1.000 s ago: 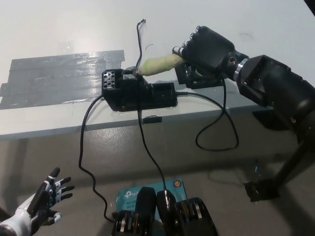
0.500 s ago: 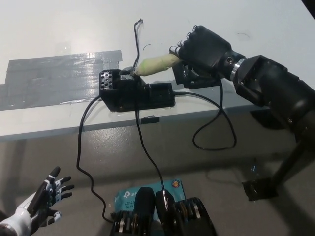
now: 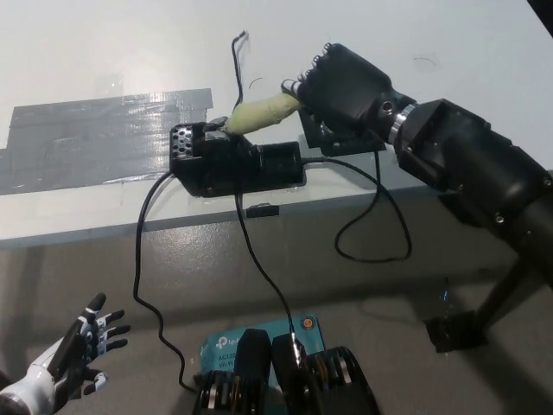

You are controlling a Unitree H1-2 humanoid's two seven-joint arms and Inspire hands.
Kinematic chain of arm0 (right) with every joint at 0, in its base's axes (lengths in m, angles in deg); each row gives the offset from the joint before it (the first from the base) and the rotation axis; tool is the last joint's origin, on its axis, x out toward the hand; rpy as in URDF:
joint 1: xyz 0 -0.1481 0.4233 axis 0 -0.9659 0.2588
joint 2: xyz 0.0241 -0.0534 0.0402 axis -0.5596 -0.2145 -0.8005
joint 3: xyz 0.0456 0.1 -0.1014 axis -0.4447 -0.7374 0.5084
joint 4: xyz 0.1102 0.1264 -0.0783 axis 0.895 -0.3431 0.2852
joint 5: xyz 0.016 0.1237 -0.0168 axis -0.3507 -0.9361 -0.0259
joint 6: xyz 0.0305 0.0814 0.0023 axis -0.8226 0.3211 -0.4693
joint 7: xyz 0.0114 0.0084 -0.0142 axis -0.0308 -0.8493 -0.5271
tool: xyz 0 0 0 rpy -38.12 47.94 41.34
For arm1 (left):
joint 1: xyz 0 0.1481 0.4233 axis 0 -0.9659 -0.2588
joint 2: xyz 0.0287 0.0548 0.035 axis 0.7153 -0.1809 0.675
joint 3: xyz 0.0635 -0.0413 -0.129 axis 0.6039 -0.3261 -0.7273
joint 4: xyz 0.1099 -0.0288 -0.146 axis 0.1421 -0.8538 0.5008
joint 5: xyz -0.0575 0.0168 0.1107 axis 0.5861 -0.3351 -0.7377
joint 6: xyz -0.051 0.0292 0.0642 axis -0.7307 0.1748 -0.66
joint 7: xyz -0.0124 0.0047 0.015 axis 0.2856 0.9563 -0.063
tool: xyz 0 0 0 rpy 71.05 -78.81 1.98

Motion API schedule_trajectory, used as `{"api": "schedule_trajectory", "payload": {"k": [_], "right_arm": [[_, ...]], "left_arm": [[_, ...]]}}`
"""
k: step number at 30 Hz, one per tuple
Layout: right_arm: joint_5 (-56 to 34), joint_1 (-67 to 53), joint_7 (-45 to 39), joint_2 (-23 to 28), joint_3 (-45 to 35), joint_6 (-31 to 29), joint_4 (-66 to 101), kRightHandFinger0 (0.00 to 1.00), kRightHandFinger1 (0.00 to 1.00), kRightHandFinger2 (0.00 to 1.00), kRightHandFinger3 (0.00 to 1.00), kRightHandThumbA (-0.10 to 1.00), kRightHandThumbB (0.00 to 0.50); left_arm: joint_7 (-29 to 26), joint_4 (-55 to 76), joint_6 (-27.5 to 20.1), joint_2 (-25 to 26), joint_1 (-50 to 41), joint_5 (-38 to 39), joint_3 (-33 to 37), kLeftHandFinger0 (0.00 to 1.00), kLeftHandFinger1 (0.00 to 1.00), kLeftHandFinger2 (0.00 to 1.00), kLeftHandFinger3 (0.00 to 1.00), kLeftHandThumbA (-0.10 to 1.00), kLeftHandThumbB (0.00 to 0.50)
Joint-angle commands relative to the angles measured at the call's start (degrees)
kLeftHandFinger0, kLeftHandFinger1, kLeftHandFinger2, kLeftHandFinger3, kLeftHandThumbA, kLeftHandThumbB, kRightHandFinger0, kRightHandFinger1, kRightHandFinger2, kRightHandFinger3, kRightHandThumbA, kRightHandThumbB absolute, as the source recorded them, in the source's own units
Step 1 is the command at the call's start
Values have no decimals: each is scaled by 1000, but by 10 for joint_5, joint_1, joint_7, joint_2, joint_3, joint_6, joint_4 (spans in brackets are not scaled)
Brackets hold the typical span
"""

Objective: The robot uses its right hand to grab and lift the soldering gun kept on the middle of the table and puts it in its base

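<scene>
My black right hand (image 3: 346, 86) is shut on the soldering gun (image 3: 259, 113), gripping the rear of its pale yellow-green handle above the table (image 3: 104, 52). The gun tilts down to the left, and its tip end meets the top of the black base (image 3: 233, 164) near the base's perforated left block. A black cord runs from the gun over the table edge. My white left hand (image 3: 73, 359) rests open at the lower left, below the table, away from everything.
Grey tape (image 3: 95, 143) covers a patch of table left of the base. A small black box (image 3: 337, 138) sits under my right hand. Cables (image 3: 259, 259) hang off the front edge. A teal box (image 3: 259, 341) lies on the floor.
My right hand has carried the soldering gun slightly leftward, its tip end still on the base. The left hand has not moved.
</scene>
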Motion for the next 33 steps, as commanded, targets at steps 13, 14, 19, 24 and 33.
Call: {"api": "schedule_trajectory", "payload": {"k": [13,14,19,24,33], "right_arm": [[-20,-5,-35,-38,-13,16,46,0,15,287,107,-100,55],[-24,-7,-62,-38,-15,23,49,0,32,381,134,-100,57],[8,0,-257,-36,-10,128,105,840,848,1000,1000,165,216],[17,13,-487,-50,-17,238,134,1000,1000,1000,1000,621,500],[-53,27,-619,-64,-50,300,158,1000,1000,1000,1000,613,500]], "left_arm": [[3,15,-4,7,3,0,-3,894,983,1000,1000,1000,254],[5,13,-7,7,3,1,-3,904,991,1000,1000,1000,254],[5,12,-7,10,2,2,-6,909,995,1000,1000,1000,245],[3,11,-2,8,0,7,-10,921,1000,1000,1000,1000,233],[1,11,-11,11,-7,-2,-6,943,1000,1000,1000,1000,231]]}}
